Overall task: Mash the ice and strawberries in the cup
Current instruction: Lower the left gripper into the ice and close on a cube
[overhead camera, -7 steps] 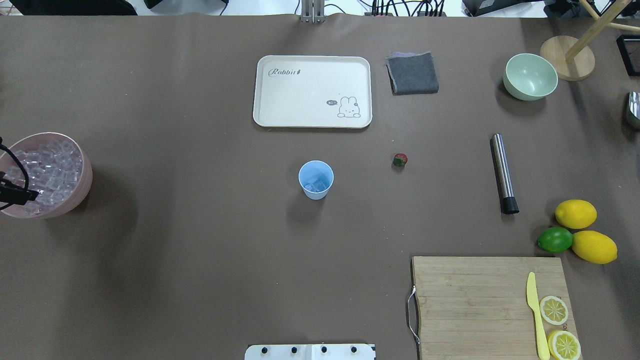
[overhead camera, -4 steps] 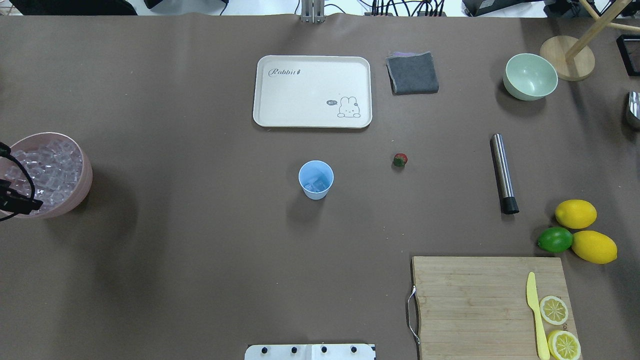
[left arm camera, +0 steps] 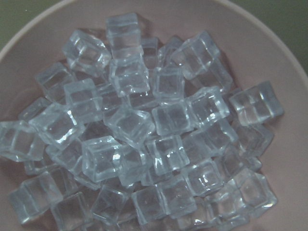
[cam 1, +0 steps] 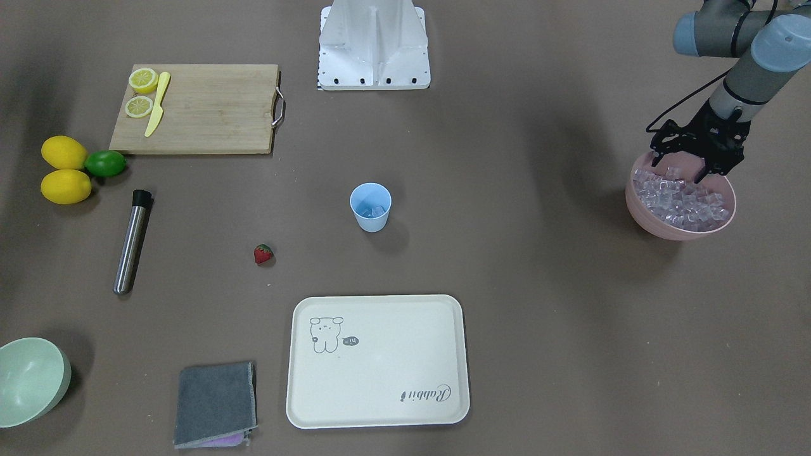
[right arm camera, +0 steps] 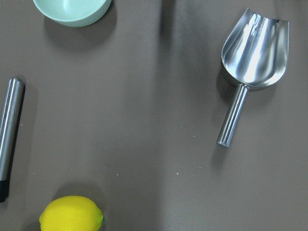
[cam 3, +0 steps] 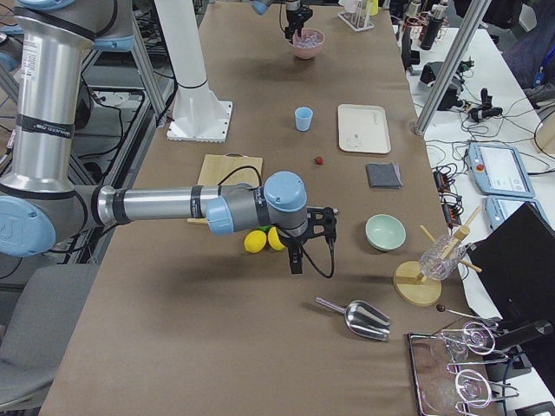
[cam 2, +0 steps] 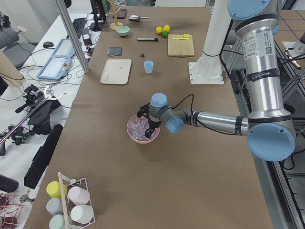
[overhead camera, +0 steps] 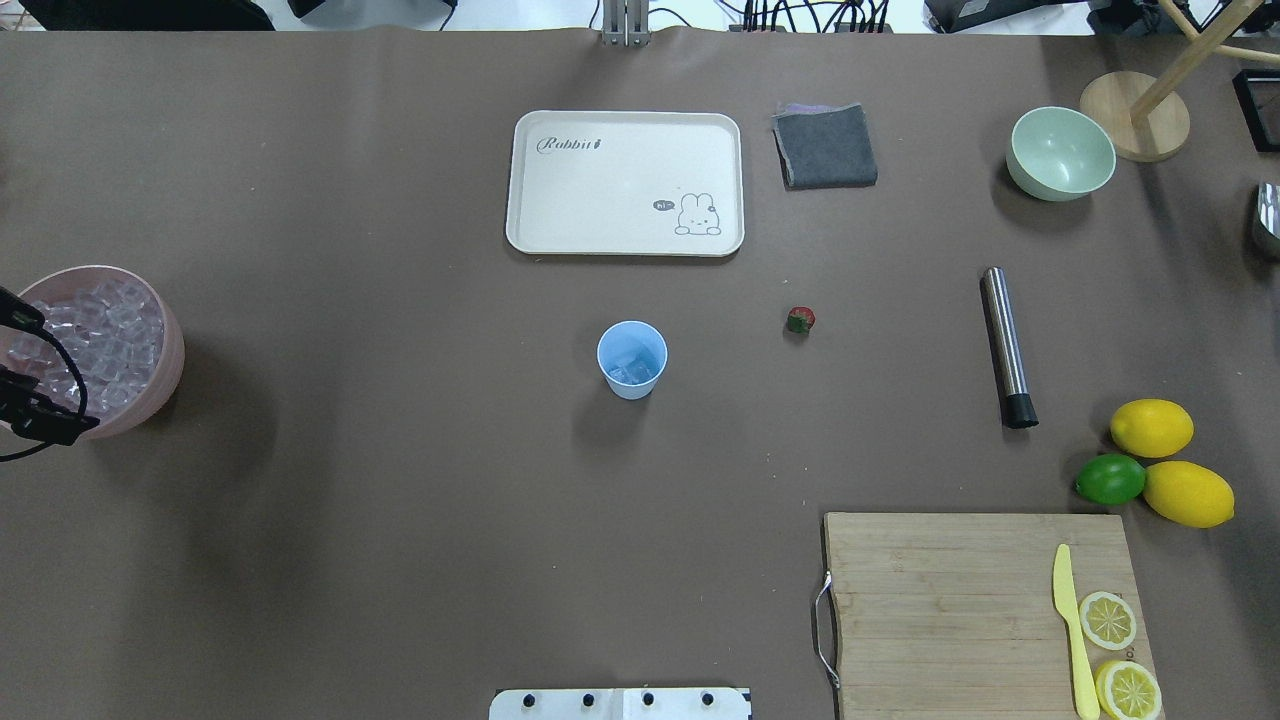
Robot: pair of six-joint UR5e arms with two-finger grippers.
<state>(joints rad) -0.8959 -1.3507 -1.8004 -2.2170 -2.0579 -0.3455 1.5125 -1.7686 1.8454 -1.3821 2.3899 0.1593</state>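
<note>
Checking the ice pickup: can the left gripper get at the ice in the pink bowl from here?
Probably yes: the left gripper hangs open right over the pink bowl, and nothing covers the ice.

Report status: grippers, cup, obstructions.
Left gripper open over ice in pink bowl. Right gripper near lemons, open. Cup holds ice; strawberry apart on table. Path clear.
</note>
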